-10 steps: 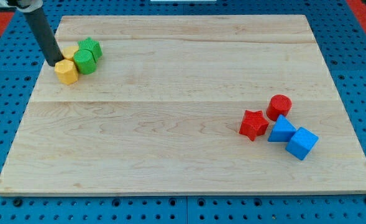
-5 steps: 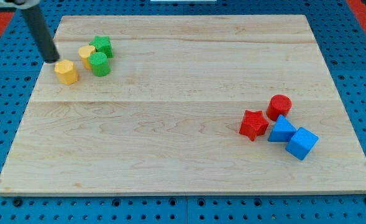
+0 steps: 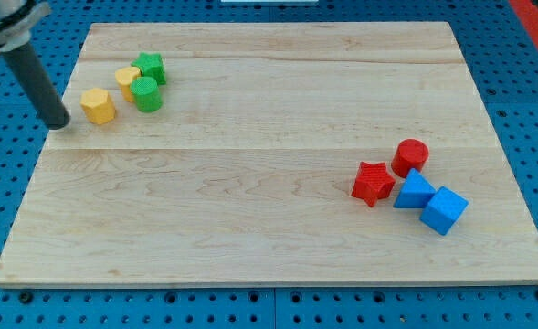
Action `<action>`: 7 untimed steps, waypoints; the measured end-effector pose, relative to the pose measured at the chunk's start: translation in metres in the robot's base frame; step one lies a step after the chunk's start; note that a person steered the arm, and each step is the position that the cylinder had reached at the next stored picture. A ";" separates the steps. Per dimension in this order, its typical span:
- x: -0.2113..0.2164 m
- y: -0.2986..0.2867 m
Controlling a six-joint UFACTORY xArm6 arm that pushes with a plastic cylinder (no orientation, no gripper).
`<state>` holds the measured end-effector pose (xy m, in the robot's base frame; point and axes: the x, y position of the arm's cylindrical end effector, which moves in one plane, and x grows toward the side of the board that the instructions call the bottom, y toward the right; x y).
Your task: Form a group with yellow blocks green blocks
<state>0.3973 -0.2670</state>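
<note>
No pincer here; my tip (image 3: 58,123) sits just left of the yellow hexagonal block (image 3: 97,105). Light, rigid, it should slide easily on the desk (image 3: 250,201) if pushed on its flat left face toward the green cylinder (image 3: 145,94).

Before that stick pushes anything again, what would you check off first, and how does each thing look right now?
1. My tip visible and free of blocks: ok, it sits to the view's left of the yellow hexagon block, apart from it.
2. Green star block, green round block and the other yellow block bunched together: ok.
3. Yellow hexagon joined to that bunch: not ok, a small gap shows.
4. Red and blue blocks away from the group: ok, they lie at the view's right.
5. All blocks on the wooden board: ok.
</note>
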 end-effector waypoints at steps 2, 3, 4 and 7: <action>-0.024 0.022; -0.024 0.025; -0.014 -0.016; -0.152 0.048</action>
<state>0.2452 -0.2188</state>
